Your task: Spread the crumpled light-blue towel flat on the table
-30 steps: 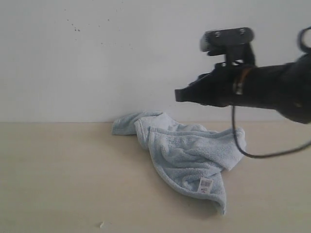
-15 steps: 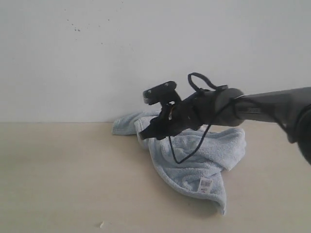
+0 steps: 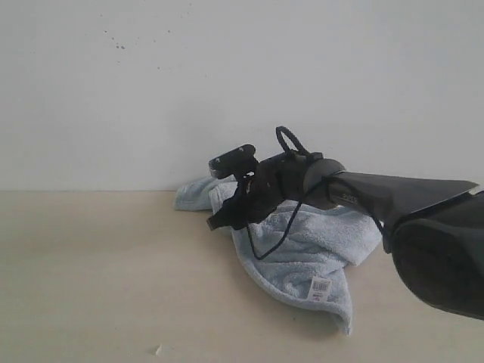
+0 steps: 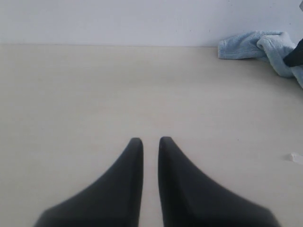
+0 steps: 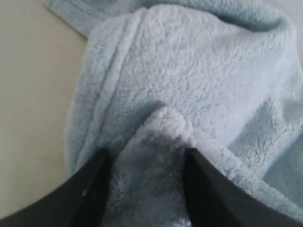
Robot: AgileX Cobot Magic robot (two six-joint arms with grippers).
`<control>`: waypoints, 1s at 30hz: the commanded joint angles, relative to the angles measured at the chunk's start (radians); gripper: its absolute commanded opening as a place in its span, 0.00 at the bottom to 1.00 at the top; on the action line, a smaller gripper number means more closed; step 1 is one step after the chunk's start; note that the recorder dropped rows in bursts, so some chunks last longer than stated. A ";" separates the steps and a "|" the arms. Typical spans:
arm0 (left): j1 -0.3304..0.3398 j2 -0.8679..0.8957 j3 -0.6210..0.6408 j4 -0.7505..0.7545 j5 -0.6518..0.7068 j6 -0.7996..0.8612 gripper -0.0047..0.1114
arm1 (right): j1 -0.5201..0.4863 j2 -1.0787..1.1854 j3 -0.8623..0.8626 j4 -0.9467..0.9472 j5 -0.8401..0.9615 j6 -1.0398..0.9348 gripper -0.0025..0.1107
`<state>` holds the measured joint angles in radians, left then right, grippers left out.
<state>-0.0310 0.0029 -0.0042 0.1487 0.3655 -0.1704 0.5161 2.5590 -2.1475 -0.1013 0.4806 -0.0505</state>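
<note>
The crumpled light-blue towel (image 3: 302, 242) lies in a heap on the beige table (image 3: 91, 265) near the wall, its white tag (image 3: 321, 288) at the near corner. My right gripper (image 3: 215, 223) is pressed down onto the heap's left folds. In the right wrist view the right gripper (image 5: 146, 156) stands open, its fingers astride a raised ridge of towel (image 5: 199, 71). My left gripper (image 4: 150, 141) hovers over bare table (image 4: 71, 94), its fingers nearly together and holding nothing; the towel (image 4: 258, 45) shows far off. The exterior view does not show the left gripper.
A white wall (image 3: 151, 91) with dark specks rises right behind the towel. A small white scrap (image 3: 157, 349) lies on the table near the front edge, also seen as a scrap (image 4: 296, 158) in the left wrist view. The right arm's cable (image 3: 261, 249) hangs over the towel.
The right arm has swung down and leftward from high above the towel's right side to its upper left folds. The towel's shape looks the same.
</note>
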 commanded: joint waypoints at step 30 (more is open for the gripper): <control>-0.004 -0.003 0.004 -0.007 -0.007 0.005 0.15 | 0.063 -0.855 1.129 0.221 -0.222 -0.164 0.20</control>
<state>-0.0310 0.0029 -0.0042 0.1487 0.3655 -0.1704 0.5753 1.7290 -1.0656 0.1141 0.2486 -0.2076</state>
